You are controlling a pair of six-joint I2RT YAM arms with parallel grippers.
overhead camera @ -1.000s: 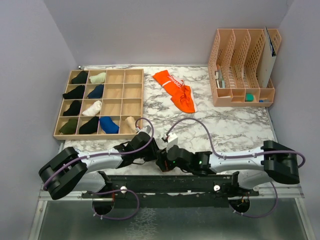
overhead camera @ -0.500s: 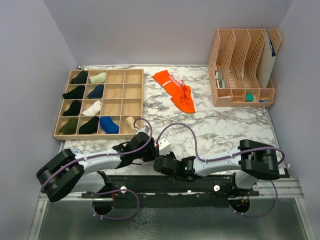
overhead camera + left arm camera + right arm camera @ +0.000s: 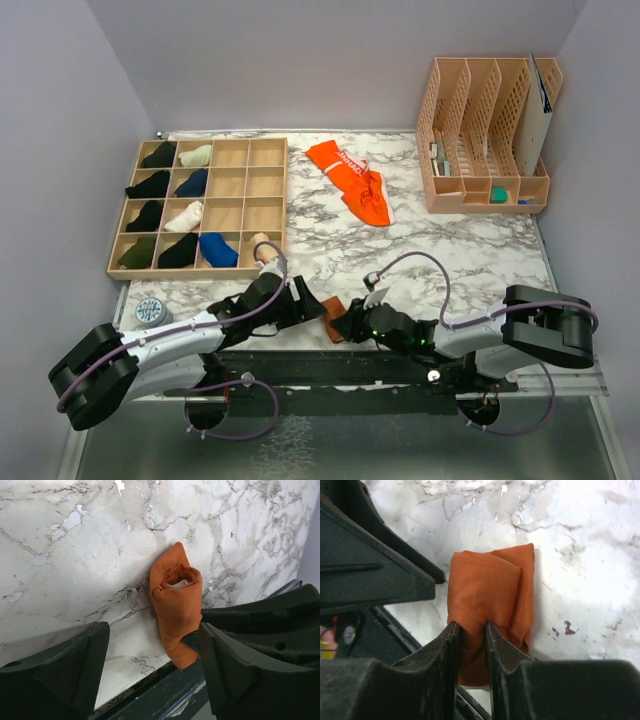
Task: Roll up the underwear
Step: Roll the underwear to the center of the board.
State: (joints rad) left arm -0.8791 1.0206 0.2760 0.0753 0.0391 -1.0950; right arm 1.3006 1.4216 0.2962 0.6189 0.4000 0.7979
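The rust-brown underwear [image 3: 332, 320] lies as a tight roll at the table's near edge, its spiral end facing the left wrist camera [image 3: 175, 597]. My right gripper [image 3: 350, 323] is shut on one end of the roll [image 3: 485, 587], both fingers pinching the cloth [image 3: 470, 627]. My left gripper [image 3: 312, 305] stands open just left of it, its fingers wide on either side of the roll's lower end without touching it [image 3: 152, 630]. The bright orange underwear [image 3: 350, 180] with the white lettered waistband lies loosely spread at the back centre of the table.
A wooden compartment tray [image 3: 248, 190] holding several small dark, blue and cream bundles sits at back left. A peach file organiser [image 3: 485, 140] stands at back right. A small round grey object [image 3: 153, 312] lies near the front left edge. The dark base rail [image 3: 165, 695] runs in front of the roll.
My left gripper has opened, letting go of the roll. My right gripper has closed onto the rust-brown roll, which now shows between the two.
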